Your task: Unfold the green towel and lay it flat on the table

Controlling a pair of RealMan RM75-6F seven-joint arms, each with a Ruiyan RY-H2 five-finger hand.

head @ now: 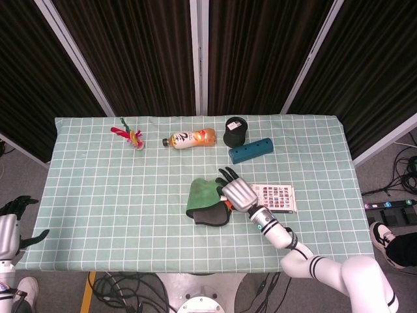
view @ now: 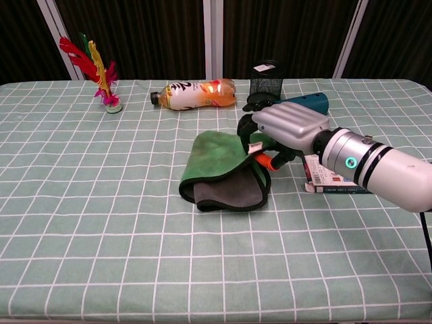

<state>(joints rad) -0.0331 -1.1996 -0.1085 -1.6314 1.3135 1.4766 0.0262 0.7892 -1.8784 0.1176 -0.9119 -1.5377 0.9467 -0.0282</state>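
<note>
Green folded terry towel [view: 219,160], soft and limp, we are pinching by its tagged corner with our right hand [view: 280,131].

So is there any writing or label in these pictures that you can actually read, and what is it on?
None can be read.
Drink bottle: dark markings on its white label, too blurred to read.
Booklet: a grid of small coloured squares on the cover, print too small to read.
Green towel: a small white tag at the corner the right hand grips, no legible text.
</note>
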